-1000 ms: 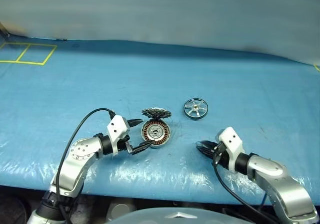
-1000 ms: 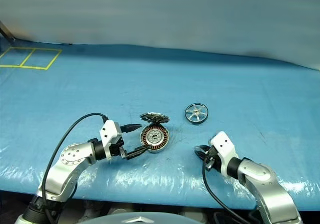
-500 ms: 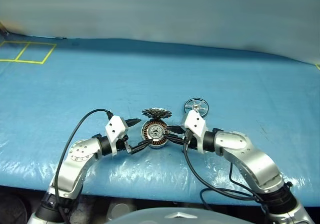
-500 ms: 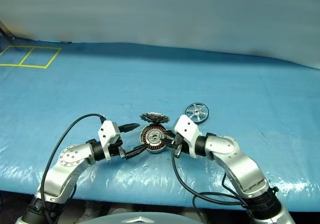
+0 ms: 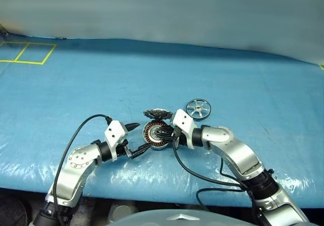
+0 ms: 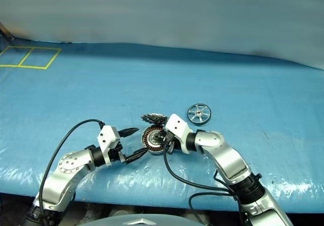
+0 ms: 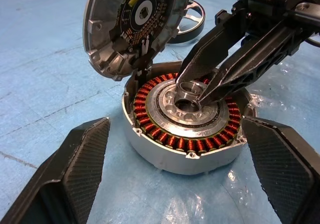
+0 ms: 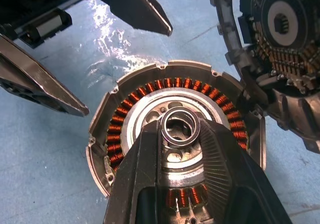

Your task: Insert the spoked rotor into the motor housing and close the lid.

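2 black fingers of the right gripper (image 7: 200,91) are pinched on a small silver ring (image 8: 180,126) above the copper-wound round housing (image 7: 187,134); the left gripper (image 5: 135,139) is spread wide beside it. The segmented lid (image 7: 132,23) is raised, the shiny spoked rotor (image 5: 198,108) lies near.

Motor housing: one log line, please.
left gripper open beside motor housing | right gripper pinches small ring over it | lid up | spoked rotor aside

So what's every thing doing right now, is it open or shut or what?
motor housing: open, copper windings showing, flat on the table.
lid: hinged up, standing open.
spoked rotor: lying flat, apart from the housing, not yet inserted.
left gripper: open, beside the housing.
right gripper: closed on a small metal ring over the housing's centre.
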Robot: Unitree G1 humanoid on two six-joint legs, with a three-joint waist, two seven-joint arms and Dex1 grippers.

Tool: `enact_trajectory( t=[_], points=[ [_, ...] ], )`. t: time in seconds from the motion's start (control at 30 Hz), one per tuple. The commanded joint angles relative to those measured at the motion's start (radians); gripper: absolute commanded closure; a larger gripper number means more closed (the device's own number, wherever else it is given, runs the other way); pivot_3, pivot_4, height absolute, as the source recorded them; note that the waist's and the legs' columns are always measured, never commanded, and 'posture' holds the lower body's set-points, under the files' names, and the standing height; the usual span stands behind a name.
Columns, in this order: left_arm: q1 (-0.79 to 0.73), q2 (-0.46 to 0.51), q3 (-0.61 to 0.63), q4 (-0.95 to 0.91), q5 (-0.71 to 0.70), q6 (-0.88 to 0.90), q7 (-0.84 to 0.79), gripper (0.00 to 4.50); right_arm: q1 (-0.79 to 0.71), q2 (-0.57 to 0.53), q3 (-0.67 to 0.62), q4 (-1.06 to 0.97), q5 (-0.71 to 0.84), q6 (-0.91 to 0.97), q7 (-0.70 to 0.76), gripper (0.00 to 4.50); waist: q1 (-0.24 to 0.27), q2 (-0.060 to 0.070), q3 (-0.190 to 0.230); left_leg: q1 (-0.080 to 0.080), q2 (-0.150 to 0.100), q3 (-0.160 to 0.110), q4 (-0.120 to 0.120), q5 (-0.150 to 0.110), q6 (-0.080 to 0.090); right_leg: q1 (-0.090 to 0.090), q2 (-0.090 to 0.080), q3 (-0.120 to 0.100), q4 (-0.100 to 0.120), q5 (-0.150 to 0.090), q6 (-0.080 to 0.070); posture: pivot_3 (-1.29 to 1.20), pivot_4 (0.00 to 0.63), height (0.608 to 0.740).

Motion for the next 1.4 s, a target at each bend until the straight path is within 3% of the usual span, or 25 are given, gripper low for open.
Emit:
enact_trajectory(
  t=[0.03,0.67,0.9,1.2,1.3,1.4],
  points=[
    [0.002,-0.003,0.005,-0.047,-0.006,-0.006,0.005,0.0,-0.015,0.002,0.016,-0.007,-0.012,-0.022,0.017,3.74,0.0,0.0,0.0,0.0,0.0,0.0,0.0,0.0,0.0,0.0,0.0,0.0,0.0,0.0,0.0,0.0,0.15,0.74],
    [-0.007,-0.005,0.001,-0.025,0.003,-0.018,0.0,0.0,-0.007,0.001,0.055,0.037,-0.091,-0.061,0.026,3.74,-0.003,0.0,0.0,0.001,0.0,0.0,0.0,0.0,0.0,0.001,0.0,0.0,0.001,0.0,0.0,0.0,0.15,0.74],
    [-0.007,-0.007,0.002,-0.024,0.006,-0.017,0.005,0.0,-0.001,-0.019,0.038,0.029,-0.094,-0.05,0.042,1.45,-0.002,0.0,0.0,0.002,0.0,0.0,0.0,0.0,0.0,0.002,0.0,0.0,0.001,0.0,0.0,0.0,0.15,0.74],
    [-0.011,-0.007,0.005,-0.023,0.007,-0.017,0.004,0.0,0.005,0.066,-0.048,-0.029,0.055,-0.03,0.069,1.45,-0.005,0.0,0.0,0.002,0.0,0.0,0.0,0.0,0.0,0.002,0.0,0.0,0.001,0.0,0.0,0.0,0.15,0.74],
    [-0.012,-0.006,0.006,-0.022,0.007,-0.017,0.003,0.0,0.009,0.058,-0.036,-0.01,0.03,-0.039,0.061,2.09,-0.005,0.0,0.0,0.002,0.0,0.0,0.0,0.0,0.0,0.002,0.0,0.0,0.001,0.001,0.001,0.0,0.15,0.74],
    [-0.012,-0.007,0.005,-0.021,0.009,-0.017,0.004,0.0,0.024,0.058,-0.029,0.014,0.017,-0.058,0.05,3.08,-0.004,0.0,0.0,0.002,0.0,0.0,0.0,0.0,0.0,0.002,0.0,0.0,0.001,0.001,0.001,0.0,0.15,0.74]
  ],
)
